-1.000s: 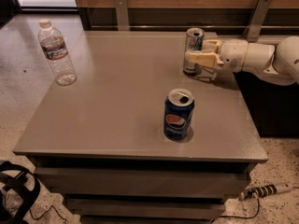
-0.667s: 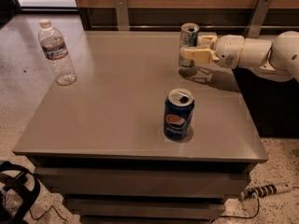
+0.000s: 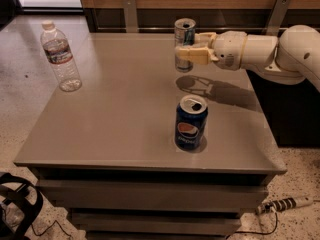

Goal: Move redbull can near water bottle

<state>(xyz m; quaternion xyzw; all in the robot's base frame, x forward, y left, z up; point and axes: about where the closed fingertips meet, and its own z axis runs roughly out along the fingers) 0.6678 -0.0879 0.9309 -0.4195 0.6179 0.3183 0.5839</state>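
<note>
Redbull can is upright in the grip of the claw, near the far edge of the table and right of its middle, held clear of the surface: its shadow falls on the tabletop apart from its base.

The grey table fills most of the view, with a wood-panelled wall and two metal brackets behind it. The white arm reaches in from the right side, level above the tabletop, and ends at the gripper.

The water bottle stands upright at the left edge of the table, about midway between front and back, well apart from the redbull can, with about half the width of the top between them. The Pepsi can stands upright near the front edge, on the near side of the held can and apart from it, with its top opened.

The gripper's cream-coloured fingers are closed around the middle of the redbull can, one on each side, open only as wide as the can's slim body; the rim and upper part of the can show above them and the base shows below. They touch nothing else.

On the floor at the lower right lies a power strip.
</note>
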